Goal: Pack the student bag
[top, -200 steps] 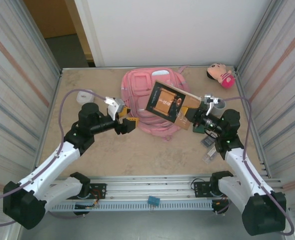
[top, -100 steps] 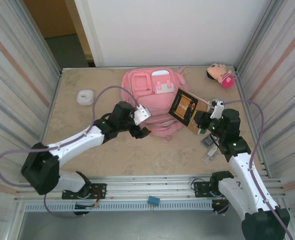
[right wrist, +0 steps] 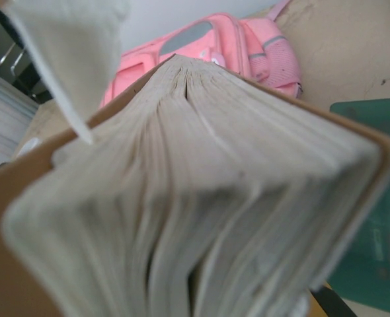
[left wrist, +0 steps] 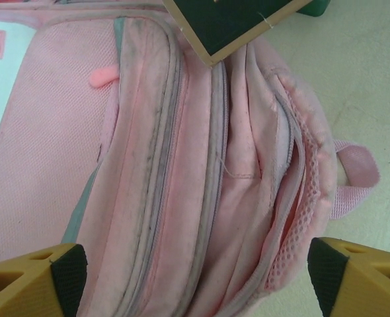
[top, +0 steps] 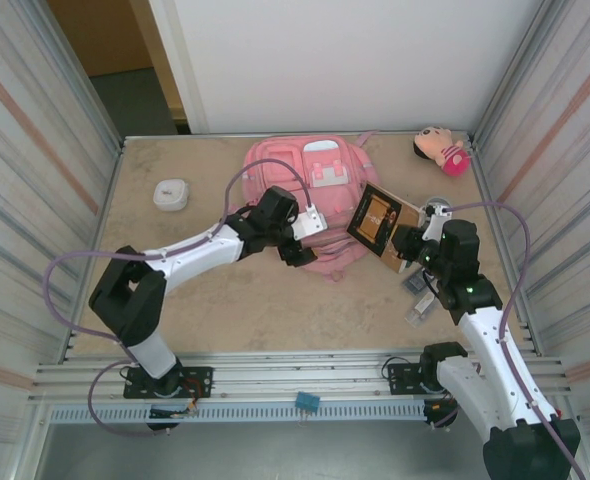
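Left wrist view: our left gripper (left wrist: 195, 267) hangs with jaws spread wide over the near end of the student bag (left wrist: 182, 165) — nothing held. The right gripper (top: 407, 243) clamps a book (top: 378, 220) (tilted, at the bag's right side). The bag lies flat on the table (top: 225, 300), toward the far wall. We judge a compartment needs opening: next, pinch one lip and lift so the book slides in.
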Controlling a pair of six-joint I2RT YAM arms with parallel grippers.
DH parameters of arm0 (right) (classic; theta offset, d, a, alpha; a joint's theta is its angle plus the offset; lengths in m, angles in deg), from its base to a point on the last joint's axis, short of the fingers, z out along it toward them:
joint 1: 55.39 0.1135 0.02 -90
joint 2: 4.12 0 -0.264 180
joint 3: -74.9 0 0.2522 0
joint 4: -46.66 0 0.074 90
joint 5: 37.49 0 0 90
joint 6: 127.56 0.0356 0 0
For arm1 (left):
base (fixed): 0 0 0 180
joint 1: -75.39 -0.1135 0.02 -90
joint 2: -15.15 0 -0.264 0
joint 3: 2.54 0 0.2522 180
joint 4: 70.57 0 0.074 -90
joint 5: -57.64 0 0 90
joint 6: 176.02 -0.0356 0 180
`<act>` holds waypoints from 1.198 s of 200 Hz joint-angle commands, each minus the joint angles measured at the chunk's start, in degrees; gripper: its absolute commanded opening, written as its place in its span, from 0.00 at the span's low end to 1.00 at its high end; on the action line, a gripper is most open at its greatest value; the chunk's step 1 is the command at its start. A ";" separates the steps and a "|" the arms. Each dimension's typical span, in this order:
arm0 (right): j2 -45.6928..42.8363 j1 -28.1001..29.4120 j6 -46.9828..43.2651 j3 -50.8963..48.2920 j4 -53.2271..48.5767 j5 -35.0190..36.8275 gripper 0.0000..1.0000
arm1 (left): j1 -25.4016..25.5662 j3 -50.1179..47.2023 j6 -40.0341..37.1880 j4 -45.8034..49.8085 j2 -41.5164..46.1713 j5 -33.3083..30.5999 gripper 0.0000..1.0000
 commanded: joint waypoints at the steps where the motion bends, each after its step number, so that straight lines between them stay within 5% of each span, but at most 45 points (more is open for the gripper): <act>1: -1.83 -0.13 -1.15 2.49 2.85 1.08 0.00 | -1.91 4.18 -2.08 3.77 -2.49 5.37 0.88; 193: -4.59 -0.41 -0.14 3.63 -0.58 -1.46 0.00 | -5.08 17.50 -6.87 -0.38 -22.21 -0.66 0.89; 207: -4.53 -0.41 -0.23 3.81 -0.67 -2.04 0.00 | -5.60 18.19 -5.76 -0.81 -23.13 -2.95 0.78; 239: -4.99 -0.45 -0.75 4.21 -1.33 -1.99 0.00 | -5.27 14.78 -4.01 -0.84 -19.81 -2.21 0.20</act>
